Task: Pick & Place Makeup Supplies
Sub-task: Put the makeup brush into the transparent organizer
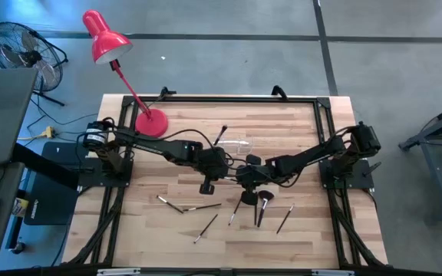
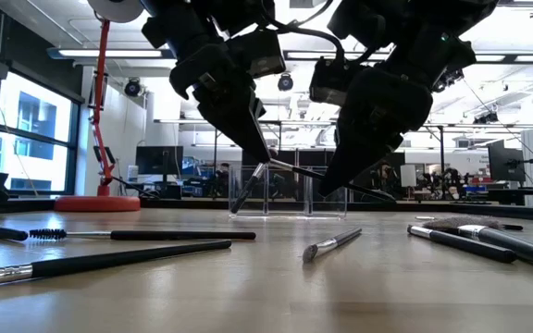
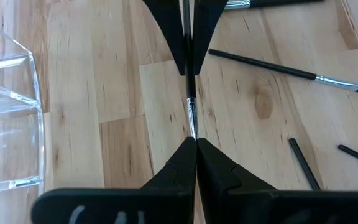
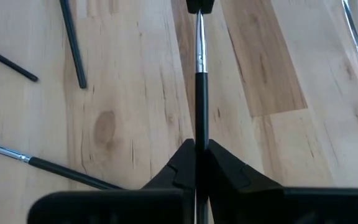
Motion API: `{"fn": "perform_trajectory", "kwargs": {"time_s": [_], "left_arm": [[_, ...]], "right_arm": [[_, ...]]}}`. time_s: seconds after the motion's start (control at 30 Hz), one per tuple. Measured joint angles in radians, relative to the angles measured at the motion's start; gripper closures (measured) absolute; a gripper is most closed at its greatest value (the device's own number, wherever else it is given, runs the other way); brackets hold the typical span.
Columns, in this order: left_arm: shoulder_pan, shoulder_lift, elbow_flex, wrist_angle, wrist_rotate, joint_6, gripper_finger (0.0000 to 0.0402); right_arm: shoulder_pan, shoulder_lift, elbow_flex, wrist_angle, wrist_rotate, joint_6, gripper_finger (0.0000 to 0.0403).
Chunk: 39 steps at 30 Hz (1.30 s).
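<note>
A thin black-handled brush with a silvery ferrule (image 3: 191, 115) is held in the air between both grippers, above the middle of the table. My left gripper (image 3: 195, 142) is shut on its bristle end and shows in the high view (image 1: 221, 165). My right gripper (image 4: 201, 144) is shut on its handle and shows in the high view (image 1: 244, 175). Several other brushes and liners (image 1: 203, 206) lie flat on the table nearer the front edge, one with a fluffy black head (image 1: 264, 201). Another brush (image 1: 221, 136) leans at the clear plastic holder (image 1: 238, 143). My left gripper pinches the brush at its bristle end (image 3: 192, 132), just past the ferrule, between its two fingertips. The brush runs on straight ahead of the fingers. It is lifted clear of the table. My right gripper pinches the black handle (image 4: 201, 134), a little behind the ferrule, between its two fingers. The brush runs on straight ahead of the fingers toward my left gripper, and the rest of the handle (image 2: 378, 192) sticks out behind, slanting slightly down. It is clear of the table.
A red desk lamp (image 1: 150, 121) stands at the table's far left. The clear holder (image 2: 285, 190) stands just beyond the grippers. Loose brushes (image 2: 128, 263) are scattered across the near half of the table. Bare wood lies at the far right.
</note>
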Motion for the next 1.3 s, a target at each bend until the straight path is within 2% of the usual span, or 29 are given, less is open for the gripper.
{"fn": "perform_trajectory", "kwargs": {"time_s": [0.23,0.43,0.57,0.8,0.97,1.07,1.17,1.3], "left_arm": [[0.000,0.000,0.000,0.029,-0.005,-0.050,0.0384],[0.000,0.000,0.000,0.041,0.022,-0.054,0.0343],[0.001,-0.005,0.000,0.024,0.018,-0.052,0.0313],[0.010,-0.111,0.000,-0.069,-0.010,-0.054,0.0296],[0.018,-0.170,0.000,-0.094,-0.011,-0.054,0.0296],[0.027,-0.212,-0.045,-0.101,-0.005,-0.069,0.0296],[0.045,-0.275,-0.122,-0.036,-0.008,-0.110,0.0296],[0.055,-0.383,-0.255,0.051,-0.002,-0.160,0.0296]], "right_arm": [[0.000,0.000,-0.001,-0.004,0.000,0.027,0.0382],[0.000,0.000,-0.001,-0.001,0.002,0.052,0.0391],[0.000,0.000,-0.001,-0.002,0.006,0.071,0.0379],[-0.001,0.000,-0.001,-0.012,0.040,0.106,0.0392],[-0.001,0.000,-0.001,-0.019,0.049,0.141,0.0380],[0.000,0.000,-0.001,-0.019,0.066,0.178,0.0381],[0.000,0.000,-0.001,-0.018,0.068,0.204,0.0392],[0.004,0.000,-0.001,-0.010,0.083,0.214,0.0388]]}}
